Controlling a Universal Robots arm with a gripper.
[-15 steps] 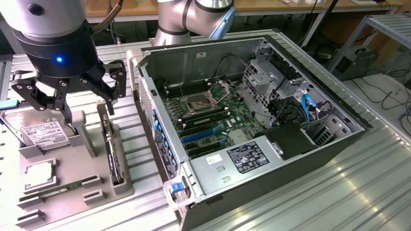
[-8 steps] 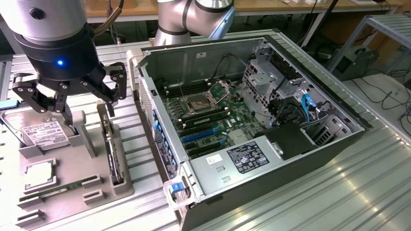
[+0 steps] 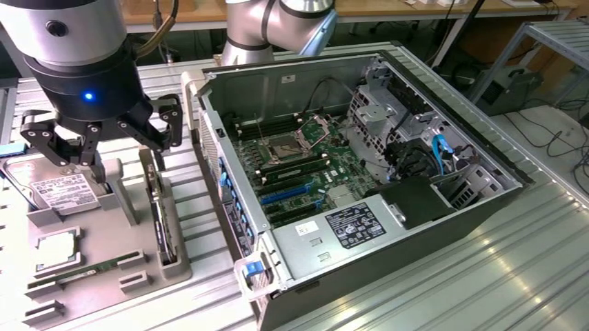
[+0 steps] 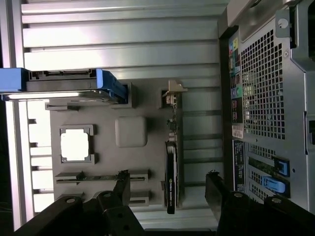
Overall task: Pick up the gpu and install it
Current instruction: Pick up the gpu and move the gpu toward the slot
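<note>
Exterior view: the gpu (image 3: 162, 222) stands on its long edge in a slot of the grey tray (image 3: 101, 241), on the tray side nearest the pc case (image 3: 276, 83). Its long axis runs roughly along the case's side wall, from near the camera toward the far end of the tray. The thin top edge faces up. The arm comes in from the exterior view's upper left with the wrist pointing straight down. The tool (image 3: 118, 155) hangs above the tray's far end. Its fingers are spread wide, it holds nothing, and it sits clear of the card. A hard drive (image 3: 60, 189), cpu (image 3: 57, 249) and ram stick (image 3: 87, 270) also sit in the tray. Tray and case rest on the slatted metal table (image 3: 515, 276).

Wrist view: looking straight down on the gpu (image 4: 170, 162), it shows edge-on as a dark strip. The silver bracket end points toward the hard drive (image 4: 64, 86) end of the tray (image 4: 108, 113). The opposite end lies between the fingers of the tool (image 4: 168, 179), with a gap on each side and no contact. The jaws are fully apart and straddle the card's line. The cpu (image 4: 75, 145) and ram stick (image 4: 93, 178) are on one side, and the pc case (image 4: 266, 88) is on the other. The card's long axis is parallel to the case's perforated rear panel.
</note>
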